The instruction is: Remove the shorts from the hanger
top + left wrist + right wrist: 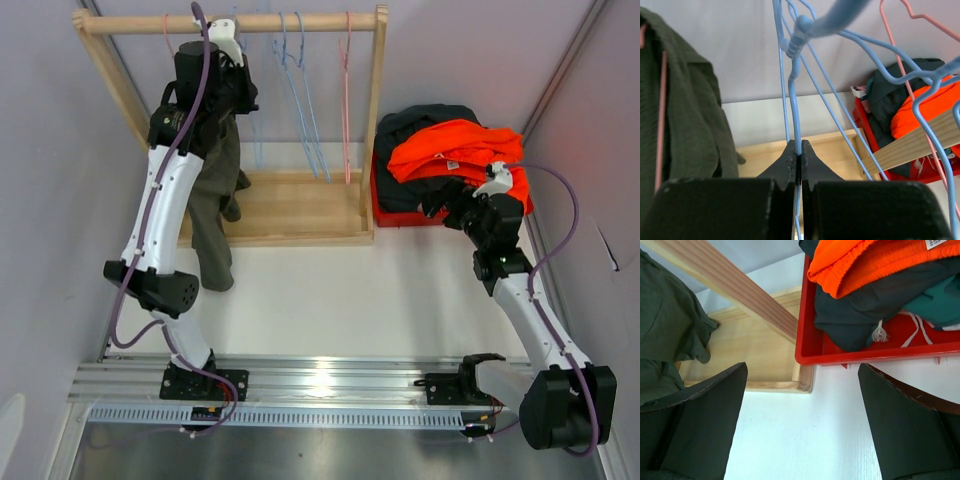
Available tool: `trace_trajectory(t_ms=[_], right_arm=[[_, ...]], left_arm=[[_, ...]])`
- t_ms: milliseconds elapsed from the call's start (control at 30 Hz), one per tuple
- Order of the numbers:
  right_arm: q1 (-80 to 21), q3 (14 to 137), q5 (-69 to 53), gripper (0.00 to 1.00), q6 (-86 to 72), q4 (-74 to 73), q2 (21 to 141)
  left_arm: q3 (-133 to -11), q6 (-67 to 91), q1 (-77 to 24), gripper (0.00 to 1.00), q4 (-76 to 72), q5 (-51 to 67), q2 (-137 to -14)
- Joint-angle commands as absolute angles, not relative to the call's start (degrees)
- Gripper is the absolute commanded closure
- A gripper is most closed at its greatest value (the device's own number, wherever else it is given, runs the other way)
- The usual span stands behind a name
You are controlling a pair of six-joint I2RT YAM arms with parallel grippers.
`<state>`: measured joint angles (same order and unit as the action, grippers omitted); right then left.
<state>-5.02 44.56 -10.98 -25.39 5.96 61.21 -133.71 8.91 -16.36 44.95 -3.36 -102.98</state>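
Note:
The olive-green shorts [215, 200] hang on a pink wire hanger at the left of the wooden rack; they also show in the left wrist view [685, 115] and the right wrist view [665, 315]. My left gripper [248, 98] is up by the rod, shut on a bare blue hanger [792, 100], just right of the olive shorts. The orange shorts [455, 150] lie on top of the navy shorts [425, 125] in the red tray [385, 215]. The teal shorts [935, 300] show beneath them. My right gripper [802, 367] is open and empty over the white table, in front of the tray. The pink printed shorts are hidden.
The rack has a wooden rod [290, 22], a right post [372, 120] and a wooden base [300, 205]. Two more blue hangers [300, 90] and a bare pink hanger [347, 90] hang on the rod. Grey walls close in on both sides.

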Motion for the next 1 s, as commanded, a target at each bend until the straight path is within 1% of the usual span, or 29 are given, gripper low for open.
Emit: trace_trajectory(t_ms=[0,200,267,333,367,433,500,567,700,800,933,967], right_arm=[[-5.3,42.5,-12.0,0.01,-26.3,9.3,59.1],[-5.3,41.3,-12.3,0.01,-25.5,9.0,58.4],[-5.3,41.3,-12.4,0.01,-25.2,8.8,58.3],[-5.4,41.4,-12.6,0.00,-25.2,8.6,58.2],[-5.4,41.4,-12.7,0.01,-25.2,8.6,58.2],[-5.3,41.5,-12.8,0.01,-25.2,8.3,58.1],[-5.4,41.5,-12.7,0.00,-25.1,7.9,57.7],[-5.4,41.3,-12.7,0.01,-25.0,7.7,57.4],[-5.4,41.4,-12.7,0.01,-25.0,6.9,56.5],[-5.4,41.5,-12.8,0.01,-25.0,6.3,56.0],[-5.4,41.3,-12.5,0.01,-24.5,5.5,55.2],[-5.4,41.2,-12.6,0.01,-24.5,5.5,55.0]], left_arm=[[-137.8,10.4,-15.9,1.00,39.2,-0.4,-103.8],[-137.6,11.6,-15.9,1.00,40.2,1.9,-104.9],[-136.4,11.6,-15.9,0.97,40.9,2.1,-104.4],[-135.3,11.4,-15.9,0.88,41.0,2.5,-103.5],[-134.1,11.3,-15.9,0.81,40.7,3.2,-103.0],[-133.0,11.3,-15.9,0.77,40.5,3.0,-101.7],[-132.4,11.0,-15.9,0.70,40.5,2.7,-101.0],[-132.7,10.8,-15.9,0.68,40.6,2.8,-100.0],[-133.0,11.5,-15.9,0.68,41.7,4.4,-97.7],[-132.2,12.2,-16.0,0.67,42.0,6.2,-93.9],[-131.5,12.7,-16.0,0.56,43.8,6.7,-88.2],[-130.9,12.7,-16.0,0.51,44.2,6.9,-87.1]])
